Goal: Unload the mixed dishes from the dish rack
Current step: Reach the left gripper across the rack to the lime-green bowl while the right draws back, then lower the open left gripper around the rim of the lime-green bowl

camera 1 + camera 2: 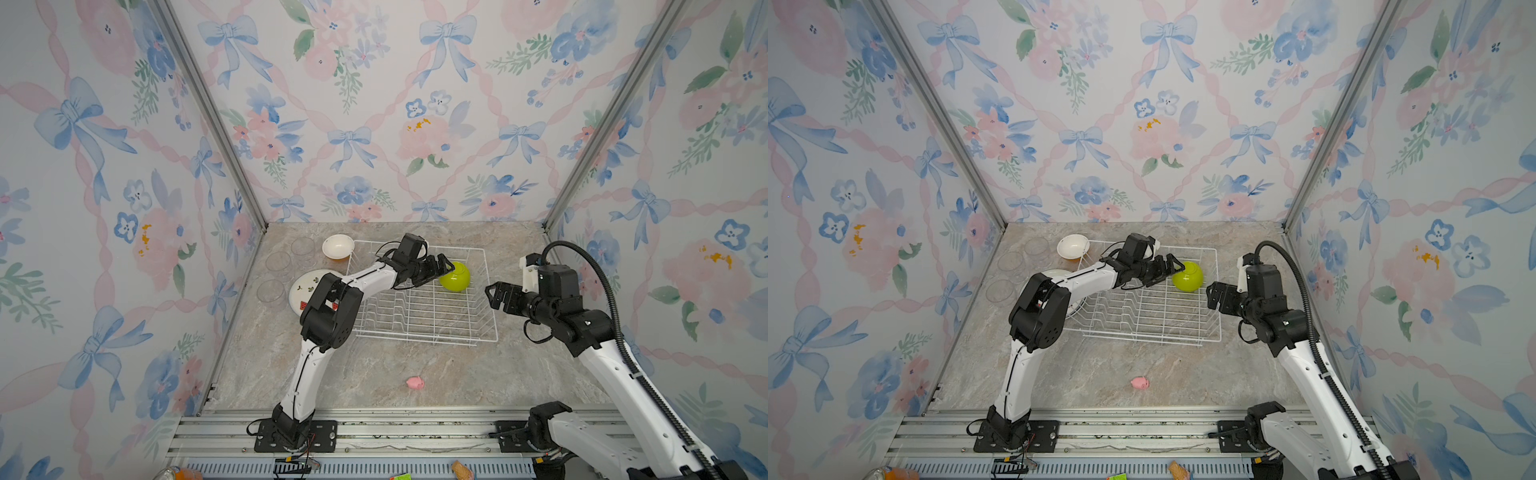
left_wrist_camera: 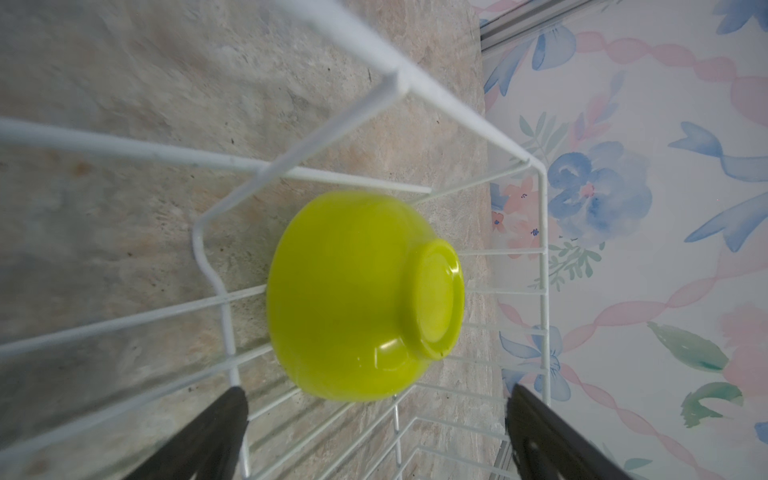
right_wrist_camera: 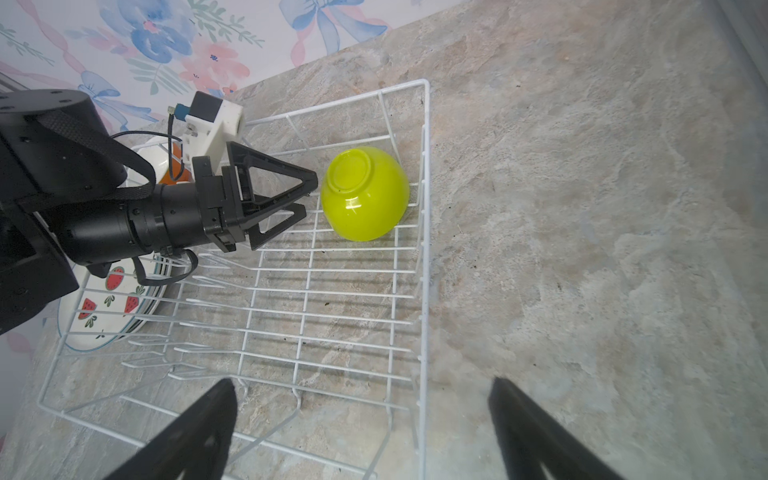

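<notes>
The lime-green bowl (image 1: 455,277) (image 1: 1187,277) (image 2: 361,299) (image 3: 365,193) lies bottom-up and tilted in the far right corner of the white wire dish rack (image 1: 424,337) (image 1: 1142,337) (image 3: 424,249). My left gripper (image 1: 440,268) (image 1: 1173,270) (image 2: 376,390) (image 3: 309,195) reaches over the rack, open, its fingertips just short of the bowl and holding nothing. Open and empty too, my right gripper (image 1: 492,293) (image 1: 1210,295) (image 3: 363,382) hovers over the rack's right rim. Left of the rack on the table sit stacked fruit-print plates (image 1: 305,286) (image 3: 108,299), an orange bowl (image 1: 338,247) (image 1: 1073,247) and three clear glasses (image 1: 278,262).
A tiny pink toy (image 1: 415,382) (image 1: 1140,382) lies on the marble table in front of the rack. Wallpapered walls close in the back and both sides. The arm bases stand on a metal rail along the front edge.
</notes>
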Tool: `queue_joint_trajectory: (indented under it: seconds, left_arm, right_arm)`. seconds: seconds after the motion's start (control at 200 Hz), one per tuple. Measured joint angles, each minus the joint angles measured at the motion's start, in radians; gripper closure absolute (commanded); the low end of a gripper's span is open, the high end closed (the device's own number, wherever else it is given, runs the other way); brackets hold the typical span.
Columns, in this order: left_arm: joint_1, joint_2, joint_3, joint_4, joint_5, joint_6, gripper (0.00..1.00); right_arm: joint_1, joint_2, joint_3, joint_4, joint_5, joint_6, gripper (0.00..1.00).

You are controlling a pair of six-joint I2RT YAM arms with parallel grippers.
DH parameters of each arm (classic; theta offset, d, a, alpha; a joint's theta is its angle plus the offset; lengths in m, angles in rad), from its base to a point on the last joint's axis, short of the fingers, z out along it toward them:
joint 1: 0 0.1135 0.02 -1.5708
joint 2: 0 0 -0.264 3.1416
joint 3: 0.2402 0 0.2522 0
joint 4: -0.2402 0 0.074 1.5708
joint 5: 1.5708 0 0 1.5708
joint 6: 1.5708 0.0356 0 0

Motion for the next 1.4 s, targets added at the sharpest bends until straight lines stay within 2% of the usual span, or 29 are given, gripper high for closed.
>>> queue_joint_trajectory:
  seconds: [0.665,1.055,1.19,1.395]
  left_arm:
    - [-0.016,0.107,0.074,0.108,0.047,-0.099,0.05]
    - [-0.016,0.124,0.074,0.167,0.068,-0.15,0.08]
    - [-0.016,0.124,0.071,0.169,0.061,-0.145,0.07]
    - [-0.038,0.109,0.075,0.114,-0.008,-0.067,0.07]
  right_arm:
    - [-0.091,-0.033,-0.062,-0.016,-0.041,-0.001,0.03]
    - [-0.119,-0.032,-0.069,-0.02,-0.059,-0.012,0.03]
    - [-0.12,-0.029,-0.069,-0.022,-0.06,-0.012,0.03]
    - [-0.12,-0.027,-0.068,-0.024,-0.063,-0.012,0.03]
